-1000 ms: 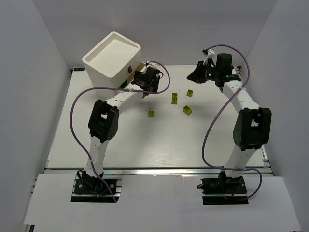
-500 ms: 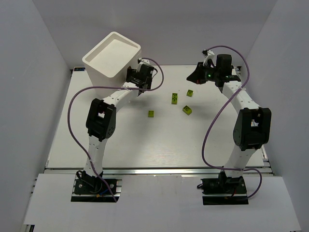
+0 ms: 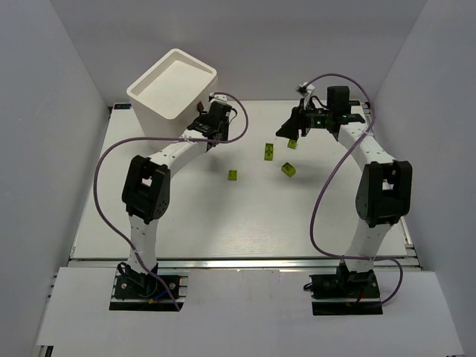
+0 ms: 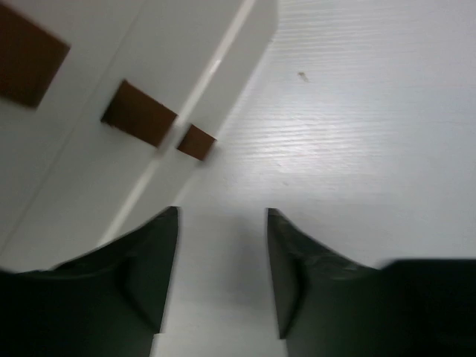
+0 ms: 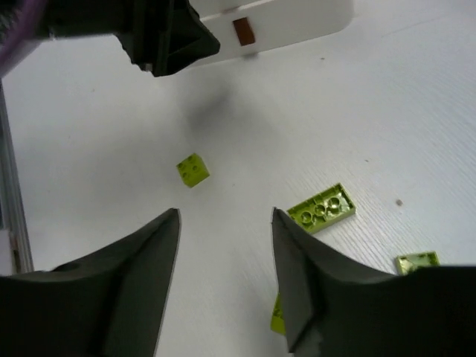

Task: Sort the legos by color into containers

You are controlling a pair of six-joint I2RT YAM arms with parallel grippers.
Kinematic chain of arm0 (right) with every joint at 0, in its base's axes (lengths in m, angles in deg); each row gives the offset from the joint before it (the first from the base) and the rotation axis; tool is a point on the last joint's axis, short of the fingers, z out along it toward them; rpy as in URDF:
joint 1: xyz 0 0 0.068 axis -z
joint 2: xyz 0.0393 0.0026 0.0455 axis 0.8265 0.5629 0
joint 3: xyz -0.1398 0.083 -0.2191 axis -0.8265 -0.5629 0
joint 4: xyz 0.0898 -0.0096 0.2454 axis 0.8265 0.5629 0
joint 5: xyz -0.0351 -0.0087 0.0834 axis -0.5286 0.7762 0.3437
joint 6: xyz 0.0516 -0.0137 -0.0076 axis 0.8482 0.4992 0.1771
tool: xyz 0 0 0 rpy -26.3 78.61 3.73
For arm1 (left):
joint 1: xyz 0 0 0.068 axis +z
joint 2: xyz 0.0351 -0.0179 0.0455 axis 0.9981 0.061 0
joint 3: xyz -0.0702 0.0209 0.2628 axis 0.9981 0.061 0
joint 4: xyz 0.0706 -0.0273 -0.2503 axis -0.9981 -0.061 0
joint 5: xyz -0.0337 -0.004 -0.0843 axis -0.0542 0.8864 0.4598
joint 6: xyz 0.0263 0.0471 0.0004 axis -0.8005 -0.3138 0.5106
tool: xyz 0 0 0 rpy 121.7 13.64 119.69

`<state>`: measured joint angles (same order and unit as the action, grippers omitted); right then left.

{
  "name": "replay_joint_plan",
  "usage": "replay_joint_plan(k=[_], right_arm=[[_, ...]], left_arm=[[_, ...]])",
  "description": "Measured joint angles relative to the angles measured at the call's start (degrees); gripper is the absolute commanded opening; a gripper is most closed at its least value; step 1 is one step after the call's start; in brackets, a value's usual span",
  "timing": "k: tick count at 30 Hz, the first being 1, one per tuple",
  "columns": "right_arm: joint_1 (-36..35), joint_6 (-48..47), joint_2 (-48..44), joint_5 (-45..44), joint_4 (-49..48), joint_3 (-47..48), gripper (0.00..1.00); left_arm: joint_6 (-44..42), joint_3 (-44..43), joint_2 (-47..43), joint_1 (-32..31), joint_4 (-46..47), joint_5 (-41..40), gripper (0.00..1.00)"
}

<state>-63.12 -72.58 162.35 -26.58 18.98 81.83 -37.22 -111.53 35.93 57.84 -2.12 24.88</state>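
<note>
The containers are drawers in a white rounded box [image 3: 171, 89] at the back left; the left wrist view shows its front [image 4: 89, 178] with brown pull tabs [image 4: 140, 113]. My left gripper [image 3: 203, 130] hovers just in front of that face, open [image 4: 223, 223], with bare table between the fingers. Several yellow-green legos lie mid-table: a plate [image 3: 268, 152], a brick [image 3: 291, 143], another [image 3: 288, 170] and a small cube [image 3: 233, 175]. My right gripper [image 3: 287, 132] hangs open [image 5: 225, 223] over them, near the rearmost one. A lego [image 5: 277, 316] is half hidden by the right finger.
The right wrist view also shows a flat yellow-green piece [image 5: 416, 262] at the right, the left gripper's black body [image 5: 167, 33] at the top, and the box's lower edge with one tab [image 5: 243, 31]. White walls enclose the table on three sides.
My right gripper has opened and swung left, down toward the legos. The left gripper has shifted left, closer to the box front, and its jaws have narrowed somewhat.
</note>
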Motion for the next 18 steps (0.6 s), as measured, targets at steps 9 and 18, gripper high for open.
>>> replay_joint_plan(k=[9,18], right_arm=[[-8.5,-14.4,9.4,-3.3,2.6,3.7,0.66],[-21.7,-9.6,31.2,-21.5,-2.5,29.1,0.76]], left_arm=[[6.5,17.6,-27.9,0.1,-1.4,13.8,0.93],[15.4,31.8,-64.4,0.3,-5.4,10.8,0.98]])
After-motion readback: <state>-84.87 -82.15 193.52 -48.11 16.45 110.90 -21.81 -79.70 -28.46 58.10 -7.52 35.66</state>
